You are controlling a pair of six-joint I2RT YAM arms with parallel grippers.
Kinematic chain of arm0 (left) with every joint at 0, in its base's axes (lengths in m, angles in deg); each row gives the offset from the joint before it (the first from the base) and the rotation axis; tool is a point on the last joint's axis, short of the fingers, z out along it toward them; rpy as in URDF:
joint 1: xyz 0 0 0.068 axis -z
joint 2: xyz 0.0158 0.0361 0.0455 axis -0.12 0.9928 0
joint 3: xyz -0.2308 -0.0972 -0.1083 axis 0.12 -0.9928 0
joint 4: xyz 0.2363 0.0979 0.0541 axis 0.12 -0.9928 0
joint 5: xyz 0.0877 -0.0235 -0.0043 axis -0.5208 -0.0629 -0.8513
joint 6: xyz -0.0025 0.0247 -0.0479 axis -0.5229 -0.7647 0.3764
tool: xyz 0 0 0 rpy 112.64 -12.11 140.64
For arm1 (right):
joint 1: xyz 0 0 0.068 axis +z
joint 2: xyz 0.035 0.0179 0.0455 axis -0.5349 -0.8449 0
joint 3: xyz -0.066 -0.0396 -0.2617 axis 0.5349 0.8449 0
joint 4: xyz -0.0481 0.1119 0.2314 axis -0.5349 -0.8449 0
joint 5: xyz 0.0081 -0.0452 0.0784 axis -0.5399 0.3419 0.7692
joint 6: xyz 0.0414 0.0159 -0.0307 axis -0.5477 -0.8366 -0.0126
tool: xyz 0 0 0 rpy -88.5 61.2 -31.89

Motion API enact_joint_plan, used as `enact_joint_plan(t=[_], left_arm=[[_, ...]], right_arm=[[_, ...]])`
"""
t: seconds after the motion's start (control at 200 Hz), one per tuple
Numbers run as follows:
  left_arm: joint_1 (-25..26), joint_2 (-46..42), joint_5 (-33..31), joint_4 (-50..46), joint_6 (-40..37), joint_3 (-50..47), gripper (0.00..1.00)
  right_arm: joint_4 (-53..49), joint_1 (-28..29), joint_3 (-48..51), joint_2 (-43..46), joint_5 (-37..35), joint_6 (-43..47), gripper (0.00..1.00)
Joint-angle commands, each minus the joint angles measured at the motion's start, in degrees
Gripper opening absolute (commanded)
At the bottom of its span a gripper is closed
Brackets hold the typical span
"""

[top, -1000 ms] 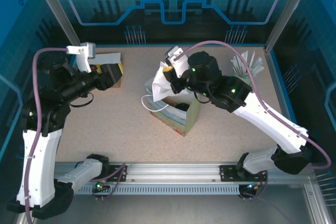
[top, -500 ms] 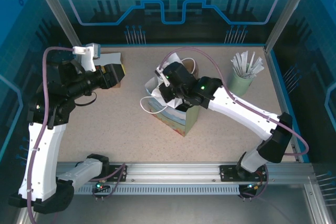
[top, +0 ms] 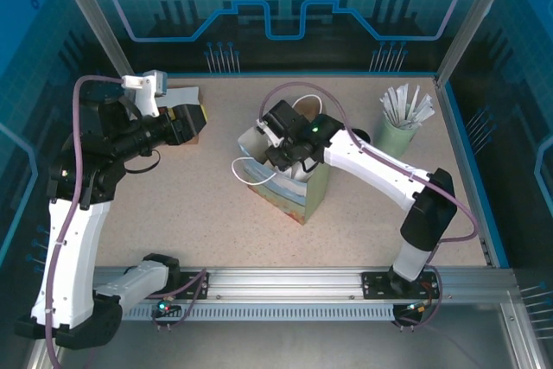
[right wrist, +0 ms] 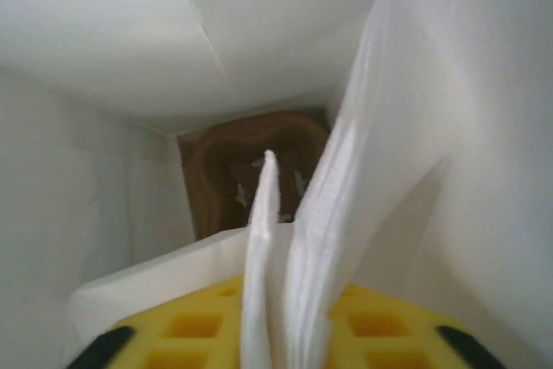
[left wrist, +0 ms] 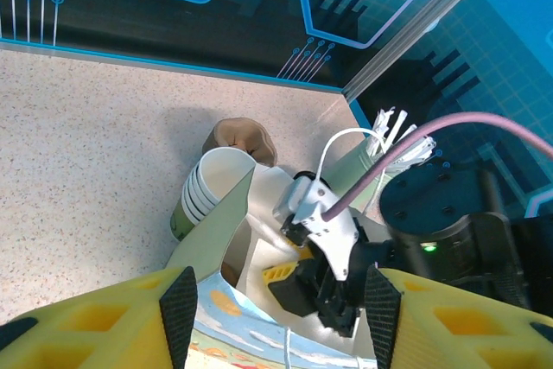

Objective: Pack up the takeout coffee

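Speckled beige tabletop (top: 190, 205) within blue panels (top: 285, 6) carries a paper bag (top: 298, 200); left gripper (left wrist: 278, 300) hovers open; right gripper (top: 289, 160) is inside the bag, open or closed cannot be told

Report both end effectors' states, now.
Left end effector: open, holding nothing.
Right end effector: down in the paper bag; open or closed cannot be told.

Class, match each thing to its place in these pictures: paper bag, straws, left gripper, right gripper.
Things:
1 paper bag
2 straws
3 left gripper
4 right gripper

Places:
A down inside the bag
B middle of the table
C over the table's far left part
D in a pale green cup, far right

Pairs: 1-B, 2-D, 3-C, 4-A
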Motion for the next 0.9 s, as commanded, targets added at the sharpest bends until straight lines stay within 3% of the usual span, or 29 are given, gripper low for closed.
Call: enact_joint_plan(t=[0.0,0.195,0.31,0.41,0.52,0.615,0.755,0.845,0.896], left_arm=[[0.1,0.4,0.4,0.5,-0.7,-0.3,0.57],[0.1,0.4,-0.3,0.9,-1.4,-1.9,0.61],[0.1,-0.3,-2.2,1.6,-1.2,-4.8,0.71],[0.1,-1.3,-3.2,3.6,-0.3,-8.6,0.76],[0.1,-1.9,-5.3,4.7,0.7,-12.1,0.78],[-0.1,-3.4,-9.3,6.1,2.2,-16.0,0.81],[-2.9,-7.8,-17.6,10.2,6.4,-25.7,0.96],[-7.9,-12.3,-19.8,13.9,9.8,-33.7,0.99],[-10.7,-14.4,-21.1,15.7,11.5,-38.2,0.99]], right_arm=[[-2.4,-0.2,-4.9,3.7,1.9,1.8,0.43],[-8.3,-0.2,-10.6,6.7,2.9,2.7,0.71],[-9.2,-0.6,-11.3,11.3,2.3,3.0,0.83],[-8.8,-1.9,-9.9,16.1,2.5,2.7,0.89],[-9.4,-4.3,-7.1,21.0,0.3,1.9,0.89],[-7.2,-7.1,0.5,28.2,-5.0,1.4,0.88],[-1.5,-14.5,15.9,40.9,-8.5,-0.2,0.87],[2.4,-20.3,25.7,47.7,-10.4,-1.9,0.99],[6.0,-23.6,31.7,51.1,-10.6,-2.2,1.00]])
